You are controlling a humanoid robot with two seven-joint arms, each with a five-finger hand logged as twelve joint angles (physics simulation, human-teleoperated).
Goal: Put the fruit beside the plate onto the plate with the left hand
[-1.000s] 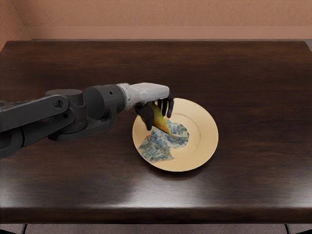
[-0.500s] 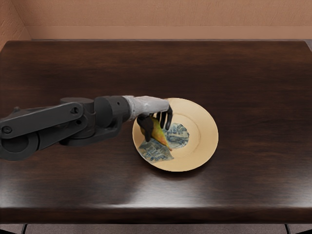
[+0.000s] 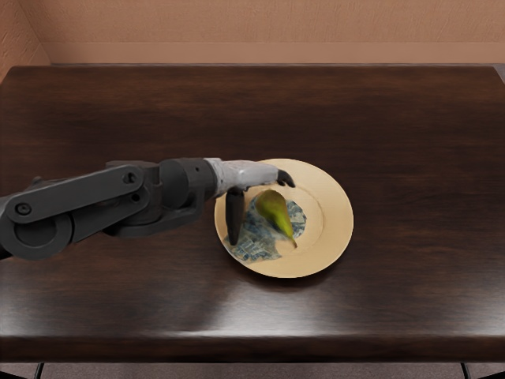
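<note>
Dark wooden surface (image 3: pixel 410 118) filling nearly the whole frame, with a tan wall along the top edge. The black left arm (image 3: pixel 95 205) enters from the left edge and reaches to the middle of the frame. A round golden plate (image 3: pixel 335 213) with a blue patterned centre sits just right of centre. The left hand (image 3: pixel 248 180) hovers over the plate's upper left rim. A green-yellow pear (image 3: pixel 274 212), the fruit of the task, lies on its side on the plate's patterned middle, its narrow end pointing to the lower right. The fingers (image 3: pixel 234 221) are spread apart and hold nothing: one dark finger hangs down just left of the pear, the others stretch above it toward the upper right. Whether any finger touches the pear cannot be told. The right arm is out of view.

The fruit looks to be in place, so the risk lies in the retreat. The hanging finger is close beside the pear and over the rim; a sideways pull could nudge the rounded fruit into rolling toward the edge, or catch the rim and drag the plate. Lifting clear first seems safer.
</note>
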